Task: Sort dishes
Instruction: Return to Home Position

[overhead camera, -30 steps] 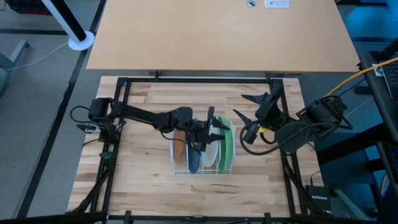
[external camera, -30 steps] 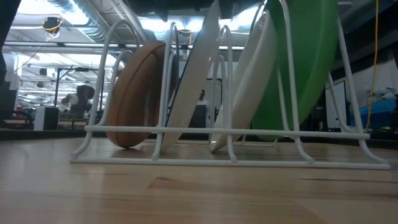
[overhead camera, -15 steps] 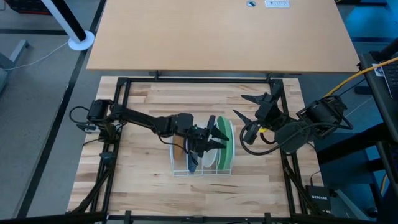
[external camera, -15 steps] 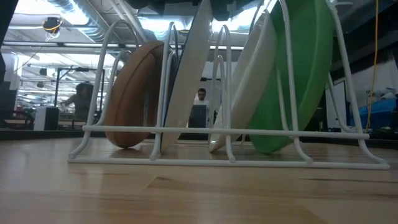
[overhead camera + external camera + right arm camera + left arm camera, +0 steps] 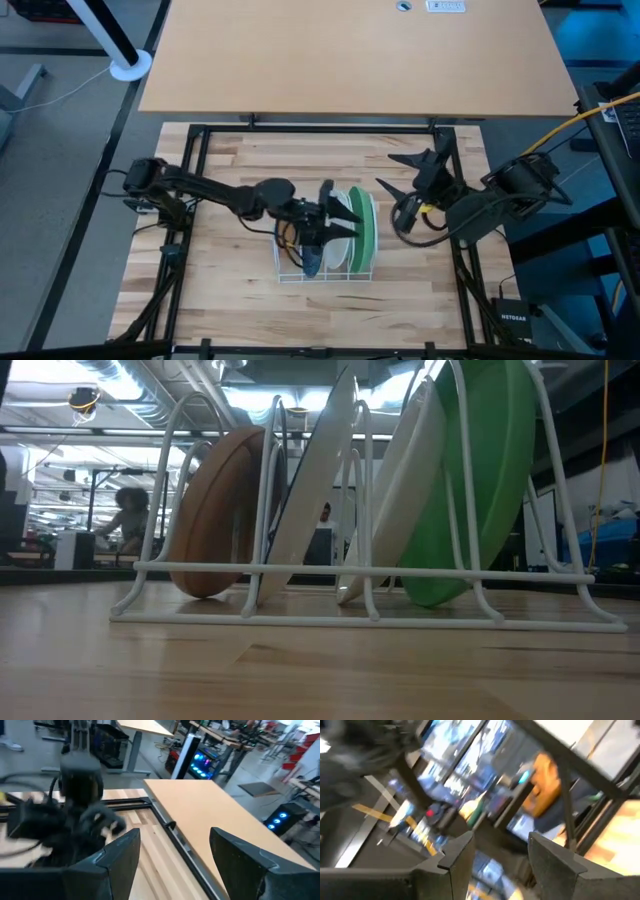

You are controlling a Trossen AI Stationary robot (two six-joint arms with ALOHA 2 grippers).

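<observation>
Where the left gripper (image 5: 340,213) hangs above the middle of the white wire rack (image 5: 282,272), its two dark fingers stand spread apart and hold nothing. The left wrist view confirms the gap: open space lies between the fingers, with only a blurred room beyond.

All four dishes stand on edge in the rack's slots. The high view gives their order from left to right: tan-brown divided round plate (image 5: 290,240), dark blue round plate (image 5: 312,262), white round plate (image 5: 338,252), green round plate (image 5: 366,228). The low view adds what cannot be read from above, namely that every plate leans to the right against the wires, with the green one overlapping the white one. There the plate in the second slot shows a pale face, so its blue is legible only from above. The rack rests on the pale butcher-block wooden table (image 5: 230,270).

Near the rack's right side and apart from it, the right gripper (image 5: 385,170) is held above the table with its fingers splayed wide and empty. Its wrist view looks past them to the smooth beige desk top (image 5: 210,815) beyond the table and the left arm, blurred.

The low view shows a person (image 5: 125,520) far back in the room.
</observation>
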